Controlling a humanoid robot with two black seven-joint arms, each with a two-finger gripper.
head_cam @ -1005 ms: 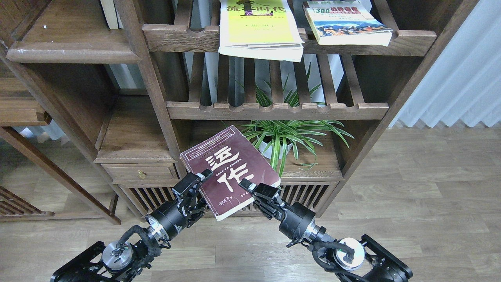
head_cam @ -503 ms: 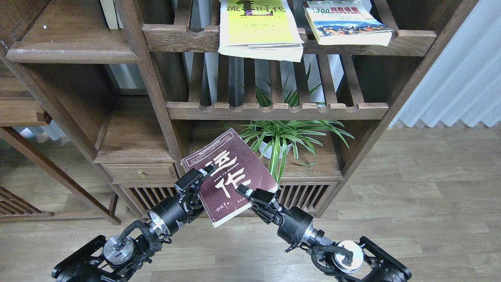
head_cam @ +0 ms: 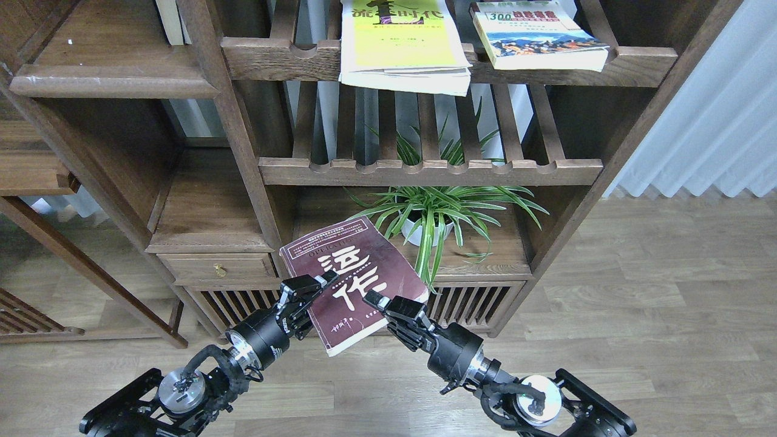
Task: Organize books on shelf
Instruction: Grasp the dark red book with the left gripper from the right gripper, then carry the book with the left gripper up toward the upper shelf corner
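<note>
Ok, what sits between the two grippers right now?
In the head view, the maroon book lies between them, tilted: the left gripper grips its left edge and the right gripper its lower right edge. Nothing else is in that gap.

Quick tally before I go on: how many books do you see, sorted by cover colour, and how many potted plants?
Maroon book, held between the left gripper and right gripper: 1
Yellow-green book, on the top slatted rack: 1
"300" landscape-photo book, same rack: 1
Pale book, in the upper left compartment: 1
Potted plant: 1
Total: 5 things, 4 of them books.
</note>
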